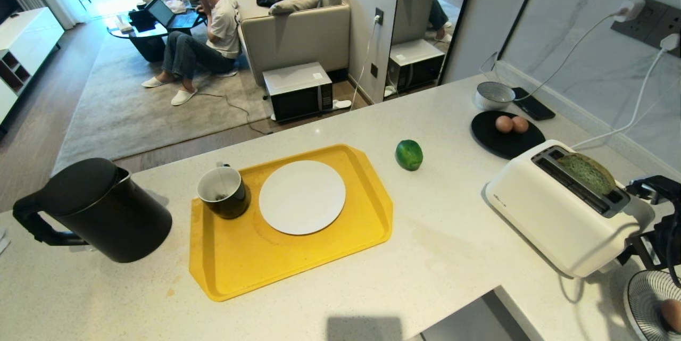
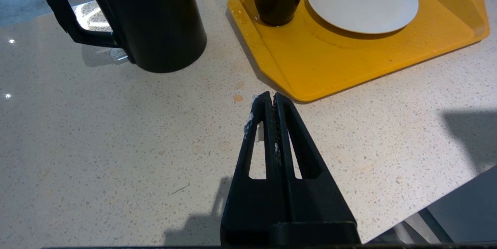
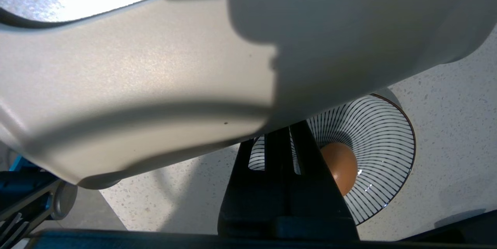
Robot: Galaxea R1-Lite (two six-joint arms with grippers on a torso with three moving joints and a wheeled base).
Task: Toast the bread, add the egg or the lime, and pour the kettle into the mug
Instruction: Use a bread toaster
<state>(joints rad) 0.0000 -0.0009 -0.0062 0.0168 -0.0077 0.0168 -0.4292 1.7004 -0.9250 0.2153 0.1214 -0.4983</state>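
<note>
The pale green bread [image 1: 585, 172] stands in a slot of the white toaster [image 1: 553, 218], its top sticking out. My right gripper [image 3: 290, 130] is shut against the toaster's near end, with its tips hidden behind the toaster's body. Just beyond it an egg [image 3: 342, 166] lies in a striped bowl [image 3: 388, 144]. Two more eggs [image 1: 512, 124] lie on a black plate. The lime [image 1: 408, 155] rests on the counter. The black kettle [image 1: 101, 210] stands at the left, beside the dark mug [image 1: 223, 192]. Over bare counter, my left gripper [image 2: 270, 95] is shut and empty.
The mug and a white plate [image 1: 301, 197] sit on a yellow tray [image 1: 234, 272]. A grey bowl [image 1: 493, 95] and a phone [image 1: 533, 103] lie by the back wall, where white cables run to sockets. Beyond the counter a person [image 1: 213, 22] sits on the floor.
</note>
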